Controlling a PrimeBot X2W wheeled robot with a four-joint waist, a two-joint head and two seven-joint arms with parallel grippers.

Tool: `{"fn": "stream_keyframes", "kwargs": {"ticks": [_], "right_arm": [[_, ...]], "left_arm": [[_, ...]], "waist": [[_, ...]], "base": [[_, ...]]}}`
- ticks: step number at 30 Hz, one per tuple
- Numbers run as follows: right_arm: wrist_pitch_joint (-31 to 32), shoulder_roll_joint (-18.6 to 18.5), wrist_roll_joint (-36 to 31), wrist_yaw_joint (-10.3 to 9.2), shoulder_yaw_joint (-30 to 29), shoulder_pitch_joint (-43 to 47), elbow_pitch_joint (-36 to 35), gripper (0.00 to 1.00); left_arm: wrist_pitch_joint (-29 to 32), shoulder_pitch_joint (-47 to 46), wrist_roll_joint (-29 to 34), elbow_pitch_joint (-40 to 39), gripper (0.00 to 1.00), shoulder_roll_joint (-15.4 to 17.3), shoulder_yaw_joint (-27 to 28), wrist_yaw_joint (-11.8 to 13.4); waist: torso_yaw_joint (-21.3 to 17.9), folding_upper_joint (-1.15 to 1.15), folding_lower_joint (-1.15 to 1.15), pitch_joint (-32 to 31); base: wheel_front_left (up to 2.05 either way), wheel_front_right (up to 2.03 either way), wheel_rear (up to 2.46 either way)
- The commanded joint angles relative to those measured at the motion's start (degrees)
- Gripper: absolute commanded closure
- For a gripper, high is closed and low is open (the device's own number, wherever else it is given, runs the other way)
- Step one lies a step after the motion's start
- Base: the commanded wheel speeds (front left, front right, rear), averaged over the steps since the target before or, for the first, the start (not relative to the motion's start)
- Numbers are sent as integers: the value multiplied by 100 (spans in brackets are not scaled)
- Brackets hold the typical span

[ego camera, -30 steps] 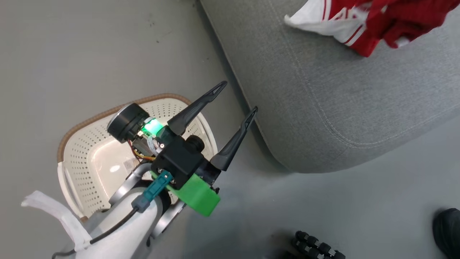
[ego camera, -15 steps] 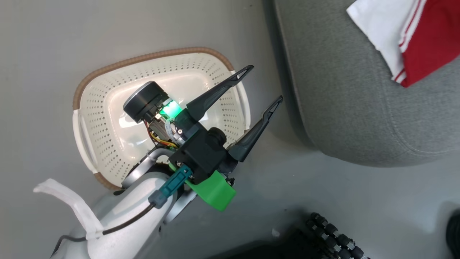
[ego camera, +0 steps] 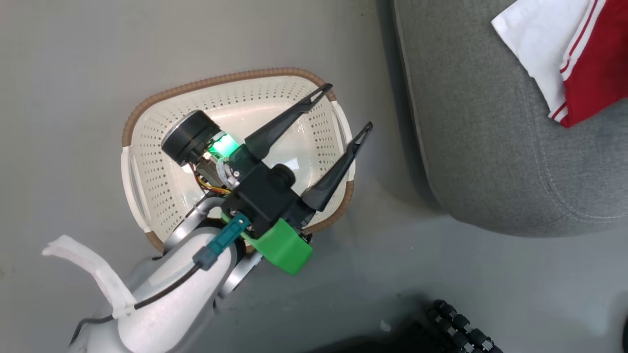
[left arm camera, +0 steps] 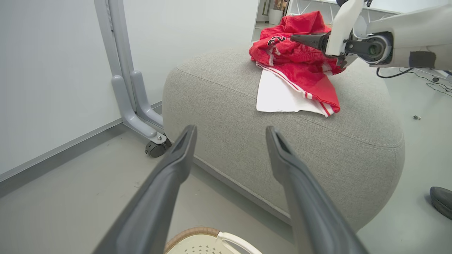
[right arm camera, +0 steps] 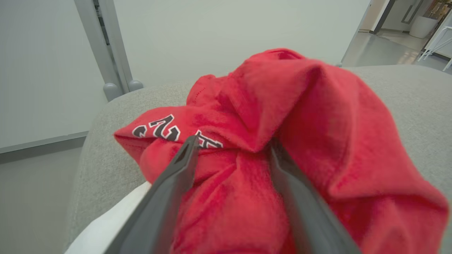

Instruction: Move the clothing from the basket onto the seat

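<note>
The clothing [left arm camera: 300, 70] lies on the grey seat [left arm camera: 247, 141]: a red garment with a white panel and striped trim [ego camera: 579, 59], and on top of it a bunched red one with dark lettering [right arm camera: 247, 106]. My right gripper [right arm camera: 233, 141] stands open at that bunched garment, whose cloth lies between the fingers and over the right fingertip. The cream basket [ego camera: 221, 81] sits on the floor left of the seat, with nothing in it. My left gripper [ego camera: 347, 108] hovers open over the basket's right end, fingers pointing toward the seat.
A grey wheeled stand leg [left arm camera: 134, 106] stands by the white wall behind the seat. A dark shoe [left arm camera: 441, 201] rests on the floor to the right. Black ridged rollers of my base [ego camera: 461, 328] show at the bottom edge.
The head view has swung, so the whole basket now shows under the left gripper and less of the clothing is in frame. The left gripper stays open.
</note>
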Motion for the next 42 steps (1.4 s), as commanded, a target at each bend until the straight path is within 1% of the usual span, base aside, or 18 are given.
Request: {"fn": "stream_keyframes", "kwargs": {"ticks": [1, 4, 11, 15, 17, 20, 23, 29, 34, 39, 42], "right_arm": [[-15, 104, -69, -6, -85, 249, -149, 0], [-15, 315, -239, -6, -192, 685, -570, 0], [-16, 834, -812, -6, -293, 1671, -1626, 0], [-17, 1124, -1064, -6, -270, 2196, -2210, 0], [-17, 1300, -1081, -6, -197, 2426, -2490, 0], [-17, 1448, -1196, -6, -77, 2794, -2865, 0], [-17, 1520, -1193, -6, 49, 3052, -3105, 0], [86, 1682, -1359, -6, 276, 3526, -3584, 0], [290, 1770, -1454, -6, 407, 3866, -3967, 0], [486, 1849, -1534, -6, 450, 4187, -4200, 0], [559, 1873, -1553, -6, 478, 4360, -4280, 0]], "left_arm": [[-81, 96, -56, 42, 0, 14, 63, 47], [-225, 270, -226, 159, 0, -7, 155, 147], [-650, 634, -608, 495, 0, -87, 355, 217], [-815, 778, -666, 715, 0, -125, 507, 320], [-866, 856, -718, 797, 0, -177, 624, 408], [-925, 966, -791, 900, 0, -265, 857, 558], [-942, 1106, -843, 954, 0, -306, 1120, 683], [-945, 1458, -731, 835, 0, -452, 1874, 901], [-947, 1813, -634, 812, 0, -592, 2484, 917], [-947, 2218, -527, 939, 0, -679, 2997, 833], [-947, 2442, -455, 1006, 0, -769, 3184, 752]], "waist": [[-17, 0, -1, -244], [-16, 0, -1, -503], [85, 0, -1, -1096], [239, 0, -1, -1379], [338, 0, -1, -1503], [508, 0, -1, -1675], [652, 0, -1, -1834], [928, 0, -1, -2096], [1152, 0, -1, -2318], [1292, 0, -1, -2576], [1325, 0, -1, -2727]], "base": [[0, 0, 0], [0, 0, 0], [0, 0, 0], [0, 0, 0], [0, 0, 0], [0, 0, 0], [0, 0, 0], [0, 0, 0], [0, 0, 0], [0, 0, 0], [0, 0, 0]]}}
